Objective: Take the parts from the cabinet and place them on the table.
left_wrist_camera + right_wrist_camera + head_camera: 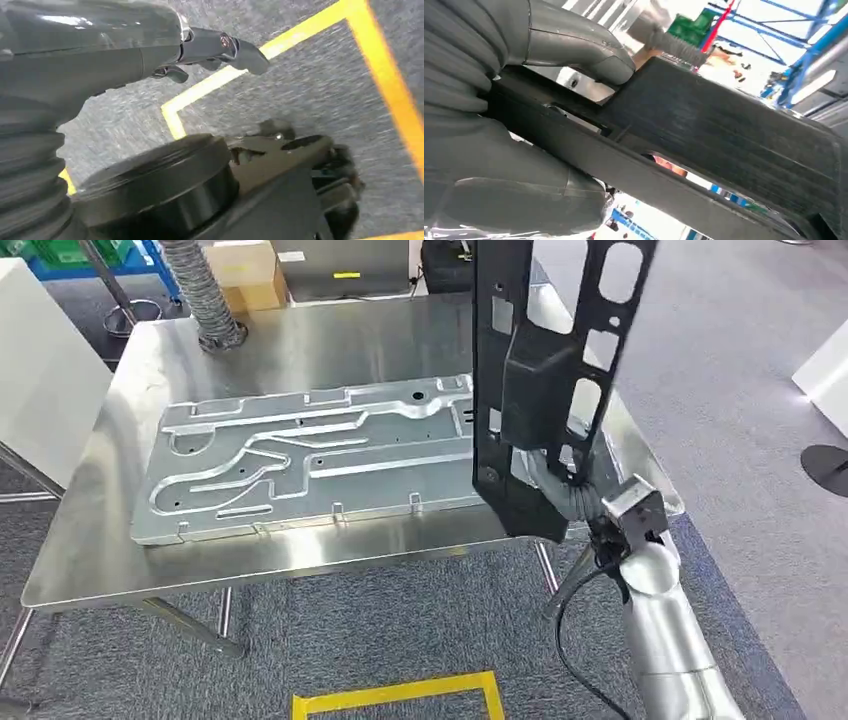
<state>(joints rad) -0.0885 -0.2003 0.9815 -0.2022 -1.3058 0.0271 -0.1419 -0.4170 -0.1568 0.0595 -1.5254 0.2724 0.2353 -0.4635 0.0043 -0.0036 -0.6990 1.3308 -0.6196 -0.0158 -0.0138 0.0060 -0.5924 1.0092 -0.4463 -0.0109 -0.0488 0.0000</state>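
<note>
The right robot hand (560, 490) grips the black slotted bracket (545, 370) near its lower end, upright above the steel surface (120, 560); stiff and long, it looks top-heavy, while the left robot hand (200, 50) hangs with nothing in it.

The tabletop (120, 540) is taken up across its middle by a large machined metal plate (310, 455), leaving bare strips along the near edge and the left side. A grey ribbed hose (205, 295) stands at the far left corner, with a cardboard box (245, 275) behind it. The black part (545, 390), held upright by the right hand (575, 495), blocks the tabletop's right end. To the right lies open grey floor (740, 390).
</note>
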